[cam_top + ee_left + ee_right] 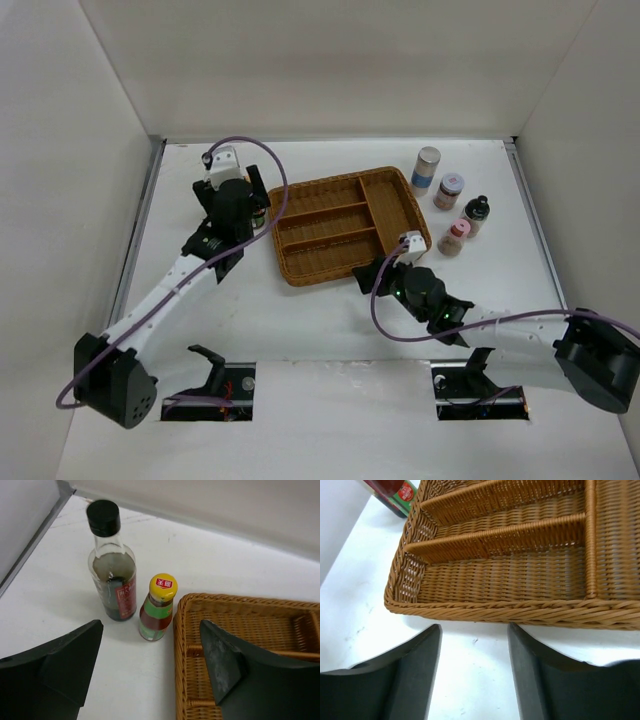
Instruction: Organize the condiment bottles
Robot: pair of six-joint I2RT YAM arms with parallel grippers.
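Note:
The tall clear black-capped bottle and the yellow-capped red-green bottle stand side by side just left of the wicker tray. My left gripper is open and empty a little short of them, one finger over the tray's edge. In the top view my left gripper covers both. The silver-lidded blue-label jar, the squat white-lidded jar, the small dark black-capped bottle and the small pink-capped bottle stand right of the tray. My right gripper is open and empty at the tray's near rim.
The tray has three long compartments and one cross compartment, all empty. White walls enclose the table on the left, back and right. A purple cable loops over each arm.

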